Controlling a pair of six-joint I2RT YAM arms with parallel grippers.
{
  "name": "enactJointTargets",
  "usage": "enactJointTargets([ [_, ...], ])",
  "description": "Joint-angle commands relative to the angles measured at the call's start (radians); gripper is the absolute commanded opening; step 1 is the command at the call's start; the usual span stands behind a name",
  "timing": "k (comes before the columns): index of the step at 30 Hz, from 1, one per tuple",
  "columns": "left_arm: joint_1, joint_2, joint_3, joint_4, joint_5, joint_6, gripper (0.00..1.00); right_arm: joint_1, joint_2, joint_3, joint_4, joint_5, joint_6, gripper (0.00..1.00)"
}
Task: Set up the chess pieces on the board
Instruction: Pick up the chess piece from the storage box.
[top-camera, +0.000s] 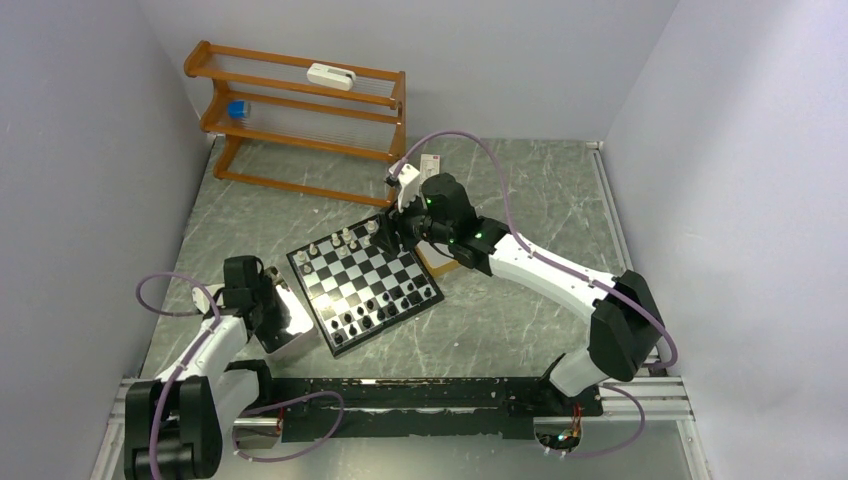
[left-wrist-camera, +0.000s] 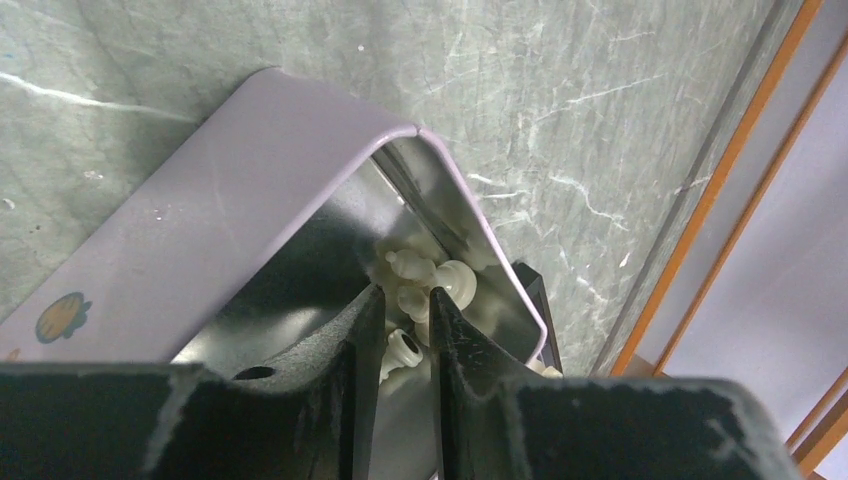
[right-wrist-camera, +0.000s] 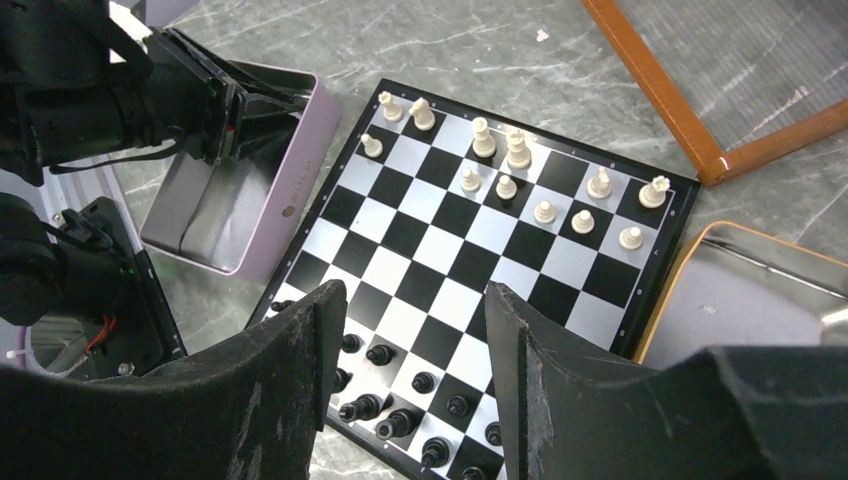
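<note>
Reaching into the tin (left-wrist-camera: 250, 180) at near left, the left hand (left-wrist-camera: 405, 295), nearly closed, may pinch two clustered white pieces (left-wrist-camera: 455, 275) or none; its grip is unclear. Farther right, the half-open, empty right hand (right-wrist-camera: 415, 288) over the board (right-wrist-camera: 440, 260) could topple white pieces standing there

A grey-green marbled table (top-camera: 520, 190) was seen, with the board (right-wrist-camera: 440, 260) laid flat on it. A lilac tin (right-wrist-camera: 285, 170) was set just beside one edge, an orange-rimmed tray (right-wrist-camera: 740, 290) beside the opposite edge. A wooden rack (top-camera: 300, 120) was placed at the far left.
</note>
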Motion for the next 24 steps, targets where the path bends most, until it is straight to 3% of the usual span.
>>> enactJointTargets([
  [1, 0.009, 0.038, -0.005, 0.061, -0.008, -0.015, 0.28, 0.001, -0.008, 0.030, 0.010, -0.002, 0.008, 0.57],
  [11, 0.009, 0.082, 0.005, 0.065, -0.037, -0.011, 0.30, 0.000, 0.004, 0.036, 0.003, -0.021, 0.000, 0.57],
  [24, 0.008, 0.021, 0.037, -0.005, -0.053, 0.015, 0.10, 0.001, 0.012, 0.036, 0.006, -0.022, -0.006, 0.57],
])
